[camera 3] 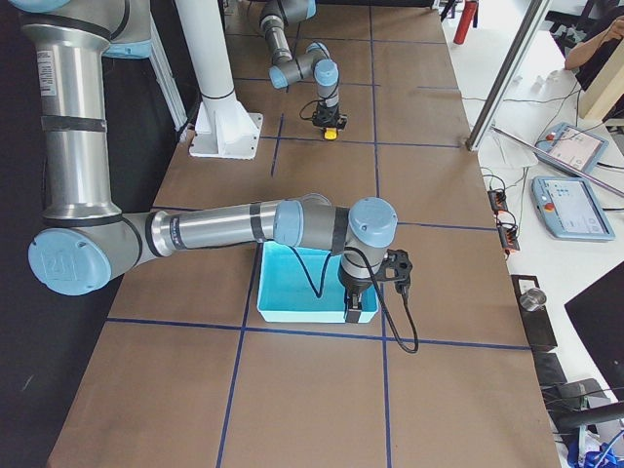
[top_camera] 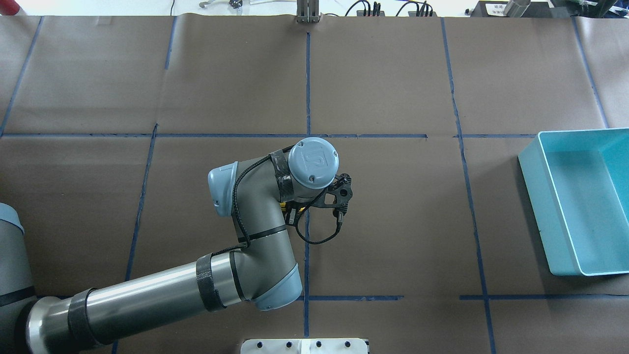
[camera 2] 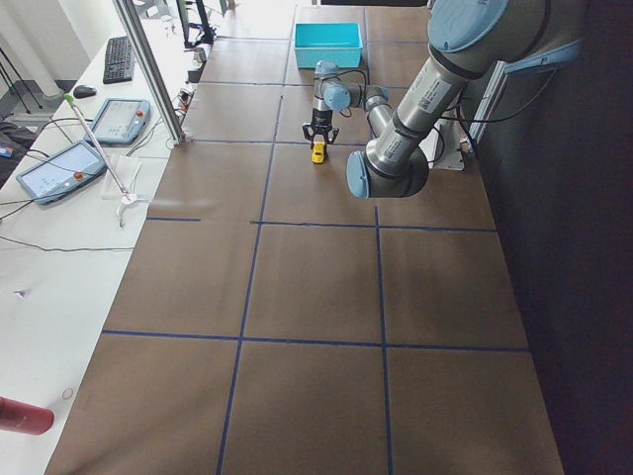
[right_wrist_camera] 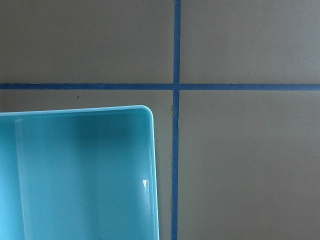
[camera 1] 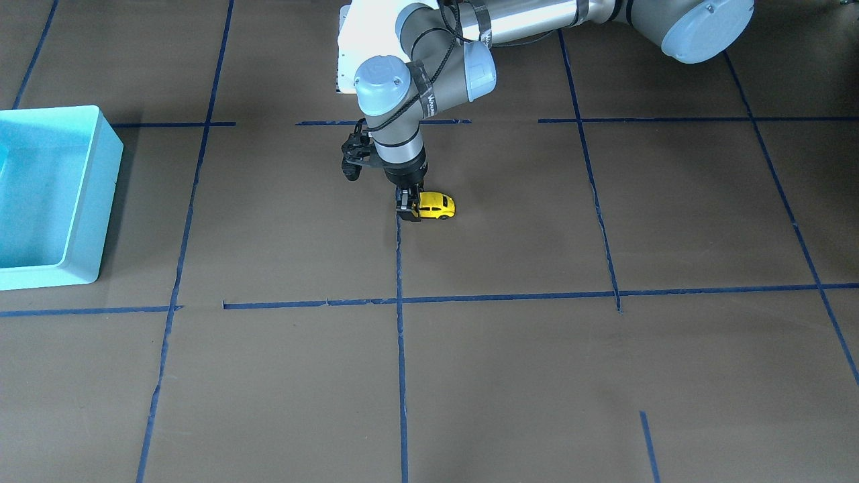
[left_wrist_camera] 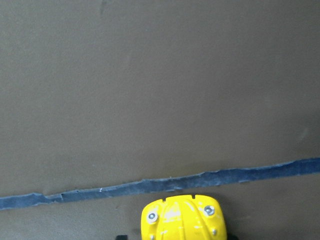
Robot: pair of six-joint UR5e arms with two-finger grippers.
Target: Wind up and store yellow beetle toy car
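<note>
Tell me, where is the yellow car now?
In the front-facing view the yellow beetle toy car sits on the table near the middle, at the left gripper, beside a blue tape line, far from the turquoise bin.

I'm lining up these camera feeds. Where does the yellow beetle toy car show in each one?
Front-facing: yellow beetle toy car just above centre.
Overhead: nearly hidden under the left arm's wrist.
Exterior left: far, upper centre.
Exterior right: far, top centre.
Left wrist: bottom edge.
Right wrist: not in view.
Shared landmark: blue tape line beside the car.
</note>
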